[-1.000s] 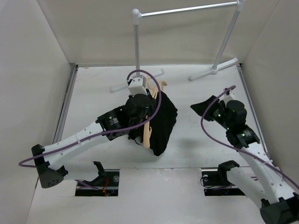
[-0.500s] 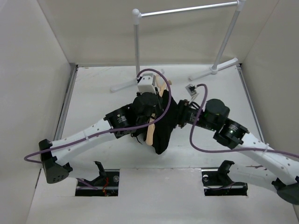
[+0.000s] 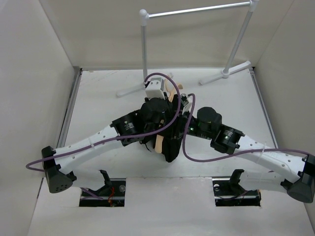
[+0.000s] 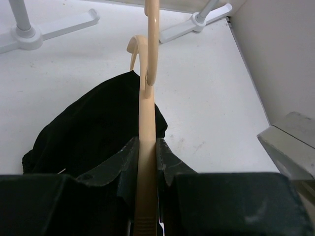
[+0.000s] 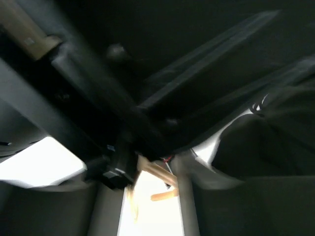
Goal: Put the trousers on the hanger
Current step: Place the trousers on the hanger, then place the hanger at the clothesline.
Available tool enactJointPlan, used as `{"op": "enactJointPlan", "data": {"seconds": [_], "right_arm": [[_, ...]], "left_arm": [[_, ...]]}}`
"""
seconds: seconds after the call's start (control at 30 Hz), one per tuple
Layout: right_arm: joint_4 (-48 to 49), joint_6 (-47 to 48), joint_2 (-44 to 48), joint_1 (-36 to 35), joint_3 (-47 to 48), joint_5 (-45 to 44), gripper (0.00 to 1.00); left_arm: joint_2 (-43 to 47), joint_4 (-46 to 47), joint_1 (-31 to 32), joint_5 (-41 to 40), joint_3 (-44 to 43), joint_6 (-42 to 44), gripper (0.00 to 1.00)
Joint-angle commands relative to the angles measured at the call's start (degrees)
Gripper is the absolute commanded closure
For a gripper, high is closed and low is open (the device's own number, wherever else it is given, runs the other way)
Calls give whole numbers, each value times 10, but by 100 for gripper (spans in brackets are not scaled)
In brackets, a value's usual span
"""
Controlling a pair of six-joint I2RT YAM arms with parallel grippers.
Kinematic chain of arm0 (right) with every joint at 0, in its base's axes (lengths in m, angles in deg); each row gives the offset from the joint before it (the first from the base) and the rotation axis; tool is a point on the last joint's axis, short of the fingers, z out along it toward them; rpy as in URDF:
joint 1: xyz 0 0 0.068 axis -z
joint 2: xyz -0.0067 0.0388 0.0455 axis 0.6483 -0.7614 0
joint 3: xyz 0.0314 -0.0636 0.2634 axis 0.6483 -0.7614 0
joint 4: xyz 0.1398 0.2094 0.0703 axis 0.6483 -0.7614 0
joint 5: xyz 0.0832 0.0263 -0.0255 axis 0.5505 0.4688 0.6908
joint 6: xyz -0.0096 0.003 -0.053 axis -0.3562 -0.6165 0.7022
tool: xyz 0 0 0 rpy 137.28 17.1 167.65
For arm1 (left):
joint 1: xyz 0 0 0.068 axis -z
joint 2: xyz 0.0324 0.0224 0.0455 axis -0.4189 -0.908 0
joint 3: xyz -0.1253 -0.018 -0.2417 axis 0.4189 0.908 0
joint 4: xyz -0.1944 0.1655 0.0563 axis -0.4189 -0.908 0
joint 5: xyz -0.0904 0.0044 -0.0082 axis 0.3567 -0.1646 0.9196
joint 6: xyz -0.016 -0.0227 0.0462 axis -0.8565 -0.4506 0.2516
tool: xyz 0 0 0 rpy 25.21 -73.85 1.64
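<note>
Left claw clamps the hanger (trousers bunched just behind it).

White arm links, black joint housings, looping purple cables, black bases

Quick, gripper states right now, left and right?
Left gripper: closed on the hanger.
Right gripper: at least partly open, cannot tell if it is closing; its view is blurred, close to the trousers.
</note>
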Motion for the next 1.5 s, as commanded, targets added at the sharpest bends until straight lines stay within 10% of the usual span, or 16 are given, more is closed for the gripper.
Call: {"op": "enactJointPlan", "data": {"seconds": [0.0,0.2,0.53,0.97,1.47], "right_arm": [[59,7,-1,-15,8,-22,69],[80,15,30,-17,-2,-44,87],[95,30,84,43,-16,-27,91],[89,86,63,187,115,57,93],[114,93,-169,406,413,202,94]], "left_arm": [[18,63,-1,-19,-1,-15,100],[32,64,-14,-16,2,-24,89],[98,68,-35,7,12,-42,42],[171,39,-105,31,80,-86,41],[214,-7,-192,152,276,-191,37]]}}
